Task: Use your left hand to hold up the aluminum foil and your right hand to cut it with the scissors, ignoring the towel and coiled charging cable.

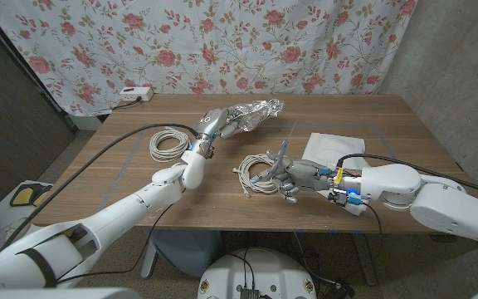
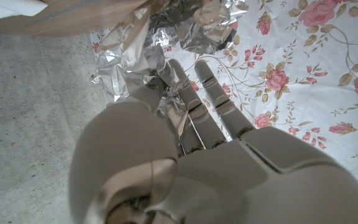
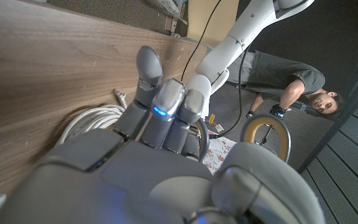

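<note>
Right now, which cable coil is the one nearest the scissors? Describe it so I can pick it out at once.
On the wooden table, look at mid-table just ahead of the right hand, which holds the scissors. The white coil lies under that hand's fingers. The other coil lies apart, on the left by the left arm.

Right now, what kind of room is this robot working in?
Probably a makeshift lab or test room, not a home: a floral fabric backdrop hangs over bare grey concrete walls, and a white power strip sits on the brown wooden table.
</note>
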Controlling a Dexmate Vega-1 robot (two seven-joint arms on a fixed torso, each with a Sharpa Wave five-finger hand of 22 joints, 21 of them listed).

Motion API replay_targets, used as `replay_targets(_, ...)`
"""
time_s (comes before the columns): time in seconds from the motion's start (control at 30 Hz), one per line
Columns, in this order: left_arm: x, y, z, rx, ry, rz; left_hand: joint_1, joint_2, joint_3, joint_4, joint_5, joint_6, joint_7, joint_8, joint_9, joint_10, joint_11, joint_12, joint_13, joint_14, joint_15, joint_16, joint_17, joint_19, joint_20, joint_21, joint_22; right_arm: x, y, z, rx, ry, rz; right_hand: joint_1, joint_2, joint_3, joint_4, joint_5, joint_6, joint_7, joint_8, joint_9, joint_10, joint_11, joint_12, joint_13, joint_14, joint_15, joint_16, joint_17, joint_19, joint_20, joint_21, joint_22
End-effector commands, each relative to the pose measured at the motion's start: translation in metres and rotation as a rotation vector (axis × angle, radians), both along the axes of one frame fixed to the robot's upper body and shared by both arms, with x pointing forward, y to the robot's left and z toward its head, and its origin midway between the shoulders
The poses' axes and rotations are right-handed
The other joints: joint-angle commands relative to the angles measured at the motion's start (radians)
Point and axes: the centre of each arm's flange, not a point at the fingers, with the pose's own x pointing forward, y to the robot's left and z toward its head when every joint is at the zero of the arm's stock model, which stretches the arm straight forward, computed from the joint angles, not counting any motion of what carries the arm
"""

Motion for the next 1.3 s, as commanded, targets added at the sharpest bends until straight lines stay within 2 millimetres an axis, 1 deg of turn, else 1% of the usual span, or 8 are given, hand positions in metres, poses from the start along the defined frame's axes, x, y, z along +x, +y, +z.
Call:
replay_targets(0.03, -0.01, -0.003, -0.006, 0.081, -0.165, 0.012, 0.013, -0.001, 0.01, 0.004, -0.003, 0.002, -0.006, 0.01, 0.003, -0.007, -0.003, 0.007, 0.01, -0.002, -0.001, -0.003, 0.006, -0.006, 0.002, 0.009, 0.005, 0.0, 0.002, -0.002, -0.029, 0.021, 0.014, 0.004, 0.007, -0.004, -0.002, -0.003, 0.1, 0.094, 0.0, 0.006, 0.002, -0.005, 0.003, 0.002, 0.008, -0.01, -0.002, 0.003, 0.003, -0.027, 0.011, 0.016)
replay_targets(0.4, -0.008, -0.005, -0.014, 0.073, -0.183, -0.012, 0.012, -0.003, 0.013, 0.008, -0.004, 0.001, -0.012, 0.012, 0.003, -0.01, -0.005, 0.008, 0.021, -0.003, -0.002, -0.012, 0.008, -0.008, -0.005, 0.023, 0.011, 0.002, 0.005, -0.004, -0.064, 0.05, 0.03, 0.004, 0.004, -0.006, -0.002, -0.004, 0.097, 0.097, -0.001, 0.006, 0.003, -0.005, 0.007, 0.003, 0.009, -0.01, -0.002, 0.003, 0.004, -0.028, 0.01, 0.02)
replay_targets(0.67, -0.008, 0.005, -0.017, 0.026, -0.169, -0.026, 0.011, -0.005, 0.015, 0.011, -0.004, -0.002, -0.018, 0.012, 0.002, -0.012, -0.007, 0.009, 0.028, -0.001, -0.002, -0.017, 0.009, -0.013, -0.013, 0.032, 0.015, 0.003, 0.008, 0.0, -0.112, 0.052, 0.045, -0.003, -0.009, -0.011, -0.001, -0.005, 0.083, 0.109, -0.007, 0.005, -0.003, -0.004, 0.007, 0.005, 0.008, -0.01, -0.002, 0.003, 0.006, -0.028, 0.01, 0.024)
replay_targets(1.0, -0.015, 0.017, -0.018, -0.057, -0.153, -0.094, 0.006, -0.004, 0.017, 0.018, -0.003, -0.011, -0.018, 0.011, 0.001, -0.02, -0.007, 0.006, 0.036, -0.004, 0.0, -0.028, 0.008, -0.022, -0.021, 0.043, 0.019, 0.006, 0.018, 0.003, -0.181, 0.052, 0.093, -0.039, -0.06, -0.021, 0.004, 0.003, 0.044, 0.121, -0.02, -0.003, -0.01, 0.0, 0.017, 0.013, -0.003, -0.009, -0.002, 0.003, 0.004, -0.028, 0.002, 0.026)
replay_targets(1.13, -0.018, 0.019, -0.019, -0.069, -0.148, -0.105, -0.002, -0.006, 0.019, 0.026, 0.0, -0.014, -0.029, 0.013, 0.002, -0.025, -0.007, 0.005, 0.042, -0.017, 0.001, -0.043, 0.004, -0.041, -0.029, 0.046, 0.022, 0.007, 0.022, 0.004, -0.208, 0.06, 0.111, -0.046, -0.071, -0.019, 0.004, 0.01, 0.036, 0.124, -0.02, -0.007, -0.01, 0.0, 0.019, 0.015, -0.008, -0.009, -0.002, 0.003, -0.001, -0.025, 0.004, 0.034)
replay_targets(1.2, -0.02, 0.019, -0.019, -0.06, -0.148, -0.107, -0.004, -0.006, 0.02, 0.028, 0.001, -0.017, -0.03, 0.013, 0.004, -0.028, -0.008, 0.004, 0.045, -0.023, 0.001, -0.05, 0.002, -0.048, -0.031, 0.047, 0.023, 0.008, 0.024, 0.004, -0.225, 0.056, 0.113, -0.048, -0.074, -0.016, 0.004, 0.015, 0.035, 0.124, -0.018, -0.01, -0.011, 0.0, 0.019, 0.014, -0.009, -0.01, -0.002, 0.003, 0.003, -0.027, -0.01, 0.014)
replay_targets(1.27, -0.022, 0.018, -0.02, -0.047, -0.165, -0.104, -0.006, -0.005, 0.021, 0.03, 0.002, -0.018, -0.031, 0.015, 0.006, -0.03, -0.008, 0.003, 0.046, -0.025, 0.001, -0.053, 0.001, -0.051, -0.032, 0.049, 0.023, 0.008, 0.024, 0.004, -0.241, 0.057, 0.116, -0.048, -0.076, -0.015, 0.004, 0.018, 0.035, 0.125, -0.017, -0.011, -0.011, 0.001, 0.021, 0.016, -0.01, -0.01, -0.002, 0.003, -0.001, -0.025, 0.002, 0.033)
replay_targets(1.3, -0.023, 0.017, -0.021, -0.041, -0.167, -0.105, -0.007, -0.004, 0.022, 0.032, 0.003, -0.018, -0.032, 0.017, 0.008, -0.032, -0.009, 0.002, 0.048, -0.026, 0.0, -0.057, 0.0, -0.046, -0.04, 0.054, 0.024, 0.008, 0.025, 0.004, -0.252, 0.057, 0.12, -0.048, -0.076, -0.015, 0.003, 0.019, 0.034, 0.124, -0.016, -0.012, -0.011, 0.0, 0.017, 0.009, -0.01, -0.01, -0.002, 0.003, 0.0, -0.027, -0.004, 0.024)
